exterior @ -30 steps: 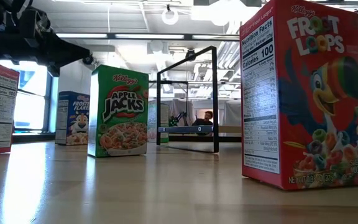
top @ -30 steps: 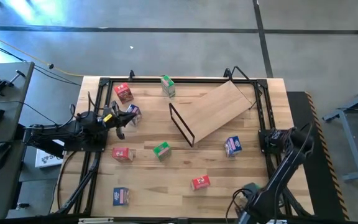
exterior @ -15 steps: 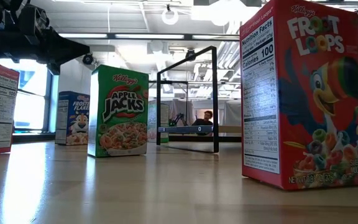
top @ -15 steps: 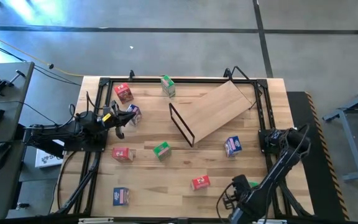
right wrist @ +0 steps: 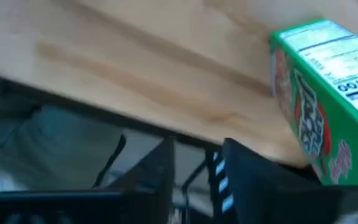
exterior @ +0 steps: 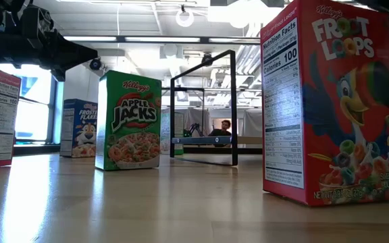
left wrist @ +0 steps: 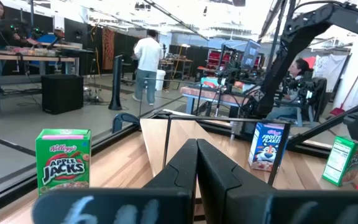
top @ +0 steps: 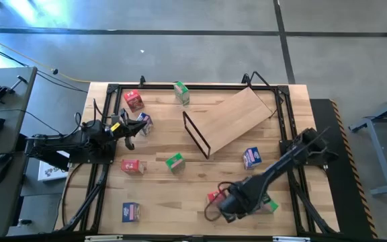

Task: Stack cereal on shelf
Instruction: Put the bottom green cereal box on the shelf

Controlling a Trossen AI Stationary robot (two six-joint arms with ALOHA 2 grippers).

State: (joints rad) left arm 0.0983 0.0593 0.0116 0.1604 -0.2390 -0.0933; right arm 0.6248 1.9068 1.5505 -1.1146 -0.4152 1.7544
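Observation:
Several small cereal boxes stand on the table. A red one (top: 134,101) and a green one (top: 181,93) are at the far side. A blue one (top: 143,123), a red one (top: 132,167) and a green one (top: 175,162) are at the left. A blue one (top: 251,158) is at the right. The shelf board (top: 237,117) slants at the far right, with its wire frame (top: 195,134) along the lower edge. My left gripper (top: 130,136) is shut and empty beside the blue box. My right gripper (top: 222,205) is partly open beside a red box (top: 213,195) near the front edge. A green box (right wrist: 316,93) stands beside it.
Another box (top: 132,212) stands at the near left corner. A black metal frame (top: 106,121) runs around the table's edges. In the low view, the Froot Loops box (exterior: 329,101) stands close and the Apple Jacks box (exterior: 128,121) farther off. People are in the room behind the table.
My right arm has swung to the left, and its gripper now hangs beside the red box at the front. No box has moved.

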